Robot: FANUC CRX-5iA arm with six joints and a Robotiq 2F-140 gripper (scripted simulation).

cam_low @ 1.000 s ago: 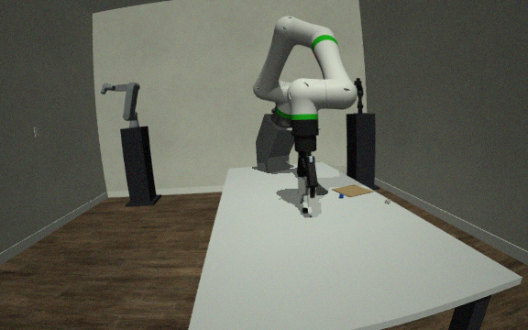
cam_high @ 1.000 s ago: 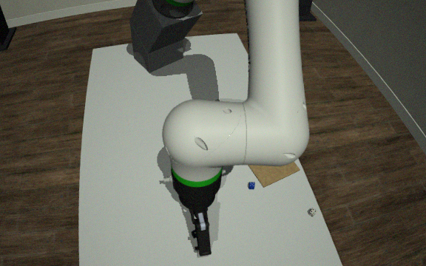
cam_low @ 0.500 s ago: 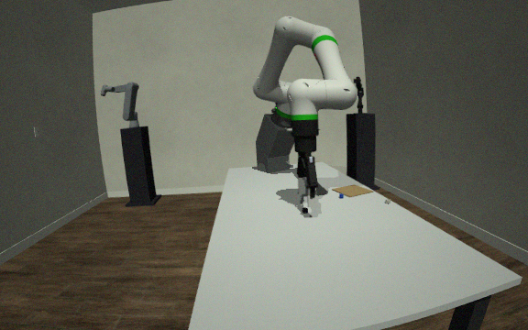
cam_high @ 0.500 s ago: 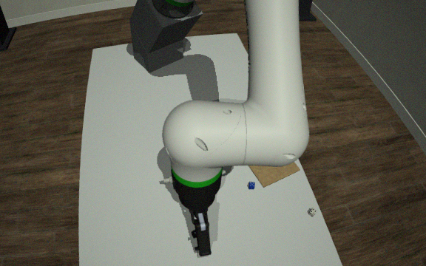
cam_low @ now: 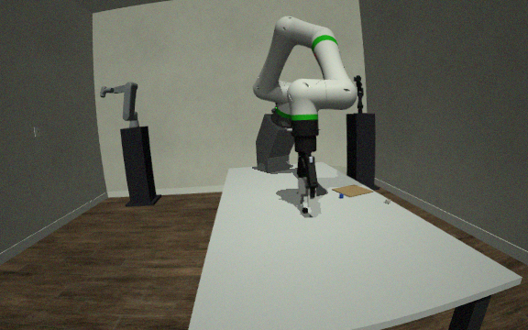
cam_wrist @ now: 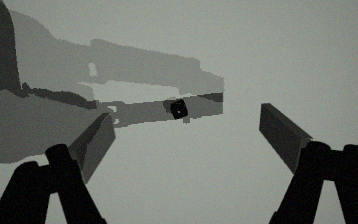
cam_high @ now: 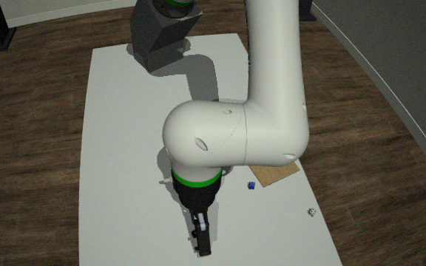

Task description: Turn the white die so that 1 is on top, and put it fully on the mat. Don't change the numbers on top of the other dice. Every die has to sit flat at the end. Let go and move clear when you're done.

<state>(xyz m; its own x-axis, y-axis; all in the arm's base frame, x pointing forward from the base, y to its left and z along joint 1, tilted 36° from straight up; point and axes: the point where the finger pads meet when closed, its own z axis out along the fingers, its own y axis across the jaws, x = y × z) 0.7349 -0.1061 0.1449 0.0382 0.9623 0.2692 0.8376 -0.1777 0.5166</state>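
Note:
The white die (cam_high: 311,212) lies on the white table near its right edge, off the brown mat (cam_high: 274,173); it also shows in the exterior view (cam_low: 387,201). A blue die (cam_high: 251,185) sits on the table just left of the mat. A black die (cam_wrist: 178,108) lies on the table below my gripper (cam_wrist: 185,121), between the two open fingers and a little beyond their tips. My gripper (cam_high: 203,244) points down over the table's middle, far left of the white die, open and empty. The black die shows just at the gripper's left edge in the top view.
The arm's large elbow (cam_high: 235,133) hangs over the table and covers part of the mat. The robot's dark base (cam_high: 161,33) stands at the table's far end. The table's right edge runs close to the white die.

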